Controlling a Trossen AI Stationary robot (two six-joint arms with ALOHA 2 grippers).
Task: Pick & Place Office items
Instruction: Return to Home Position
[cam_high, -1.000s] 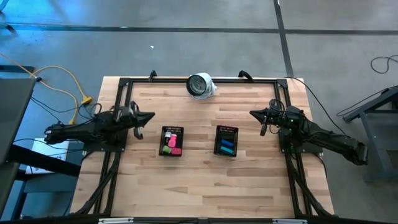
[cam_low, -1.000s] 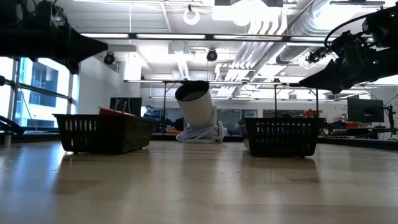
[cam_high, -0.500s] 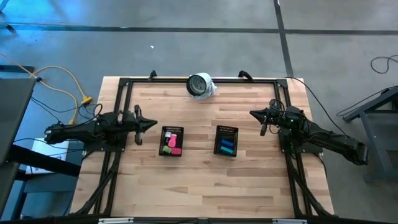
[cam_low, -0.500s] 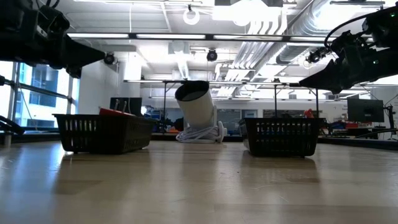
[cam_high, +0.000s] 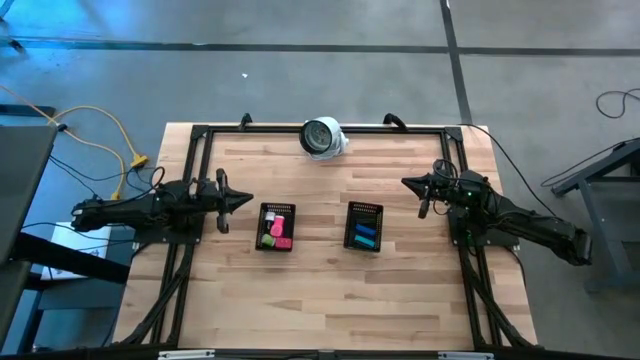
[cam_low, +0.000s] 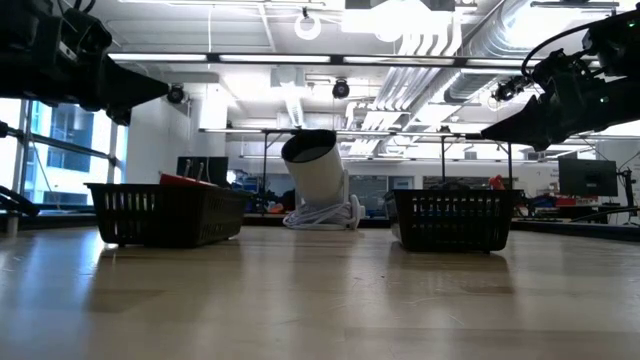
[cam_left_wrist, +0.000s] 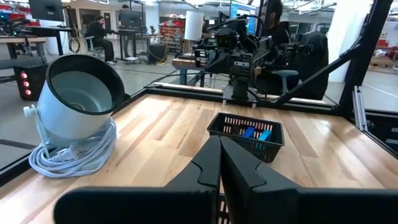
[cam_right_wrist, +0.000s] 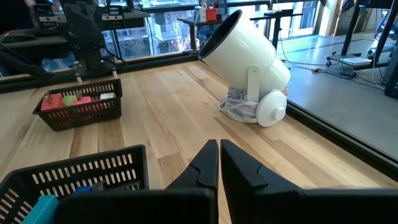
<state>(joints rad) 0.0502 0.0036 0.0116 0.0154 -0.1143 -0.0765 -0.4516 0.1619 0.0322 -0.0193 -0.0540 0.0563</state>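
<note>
handling: office items (cam_high: 281, 242) look tiny, light, prob. stiff blocks; pinch across short sides w/ low force; cd slip or tip.
left tray (cam_high: 277, 206): black mesh, just ahead of left end effector (cam_high: 245, 199); holds red, pink, green pcs (cam_high: 275, 228).
right tray (cam_high: 364, 205): black mesh, just ahead of right end effector (cam_high: 405, 182); holds blue, teal pcs (cam_high: 365, 236).
left end effector: fingers together, nothing held, raised off surface (cam_high: 320, 290).
right end effector: fingers together, empty, also raised.
item location: every pc seen sits inside a tray.
</note>
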